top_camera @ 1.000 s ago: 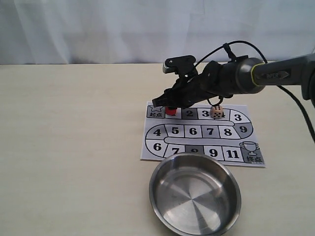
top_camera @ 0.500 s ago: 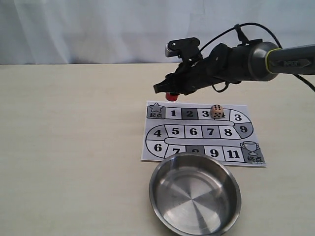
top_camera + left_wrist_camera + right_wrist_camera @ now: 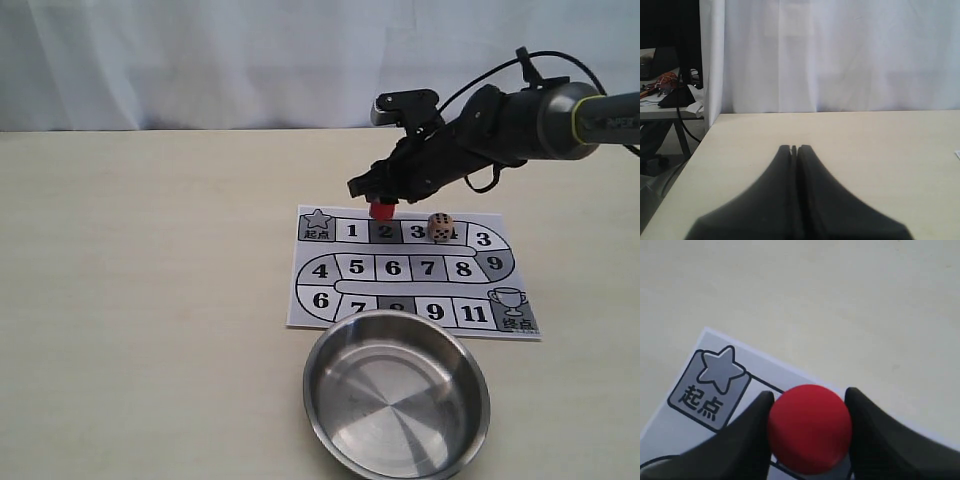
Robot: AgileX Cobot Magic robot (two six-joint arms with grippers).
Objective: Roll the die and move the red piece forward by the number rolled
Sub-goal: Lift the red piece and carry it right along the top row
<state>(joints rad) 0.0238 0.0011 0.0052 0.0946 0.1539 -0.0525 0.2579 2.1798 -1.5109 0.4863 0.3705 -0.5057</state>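
Observation:
The red piece [image 3: 381,210] hangs in the air over the board's top row, above square 2, with my right gripper [image 3: 379,203] shut on it. In the right wrist view the red piece [image 3: 809,427] fills the gap between both black fingers [image 3: 747,440], with the star start square to the left of it. The beige die [image 3: 439,227] rests on the paper board [image 3: 410,300] in the top row, between squares 3 and 3. My left gripper [image 3: 794,148] is shut with nothing in it, over bare tabletop; it does not show in the exterior view.
A round steel bowl [image 3: 330,375] stands in front of the board, covering part of its near edge. A white curtain runs behind the table. The left wrist view shows the table's edge [image 3: 705,131] with a cluttered desk beyond.
My right gripper has lifted the red piece off square 1 and carried it right, to above square 2. The die and bowl have not moved.

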